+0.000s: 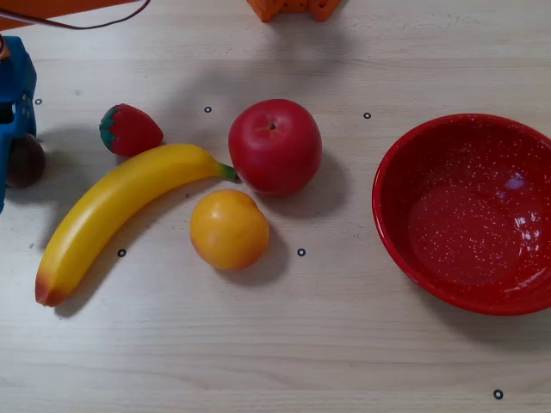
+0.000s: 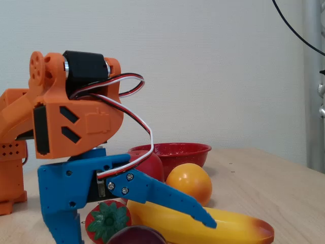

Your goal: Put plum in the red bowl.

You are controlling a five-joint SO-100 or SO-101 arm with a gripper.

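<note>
The plum [image 1: 26, 162] is a small dark purple-brown fruit at the far left edge of the overhead view, partly covered by my blue gripper [image 1: 10, 138]. In the fixed view the plum [image 2: 133, 238] lies at the bottom edge, low between the gripper's two fingers. My gripper [image 2: 136, 230] is open, its jaws spread wide over the plum with nothing gripped. One finger [image 2: 172, 199] slants out over the banana and the other points down at the left. The red bowl [image 1: 405, 163], speckled white and empty, sits at the far right of the overhead view, and its rim [image 2: 175, 149] shows behind the fruit.
Between plum and bowl lie a strawberry [image 1: 129, 129], a yellow banana [image 1: 112, 206], a large red apple [image 1: 274, 144] and an orange fruit [image 1: 228, 229]. The arm's orange base [image 1: 293, 9] stands at the top edge. Bare table stretches along the bottom of the overhead view.
</note>
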